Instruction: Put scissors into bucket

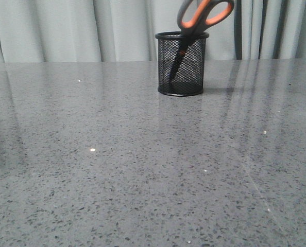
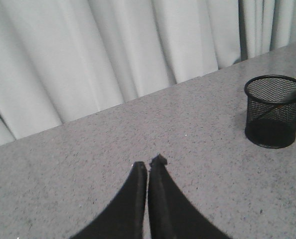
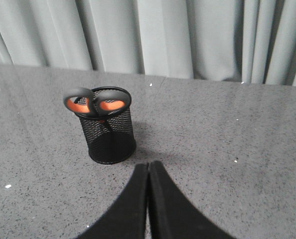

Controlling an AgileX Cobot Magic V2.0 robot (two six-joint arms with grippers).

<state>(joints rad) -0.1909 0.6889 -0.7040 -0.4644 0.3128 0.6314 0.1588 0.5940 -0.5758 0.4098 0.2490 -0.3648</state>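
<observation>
The scissors (image 1: 204, 14) stand blades-down in the bucket (image 1: 182, 64), their grey, orange-lined handles leaning out over the rim to the right. The bucket is a black mesh cup at the far middle of the table. In the right wrist view the scissors' handles (image 3: 95, 103) rest on the bucket's rim (image 3: 108, 132). My right gripper (image 3: 148, 164) is shut and empty, raised high and well back from the bucket. In the left wrist view the bucket (image 2: 273, 110) is far to one side, with a handle tip showing. My left gripper (image 2: 149, 163) is shut and empty over bare table.
A grey speckled stone table (image 1: 142, 170) fills the front view. Pale grey curtains (image 1: 91, 31) hang behind its far edge. Neither arm shows in the front view.
</observation>
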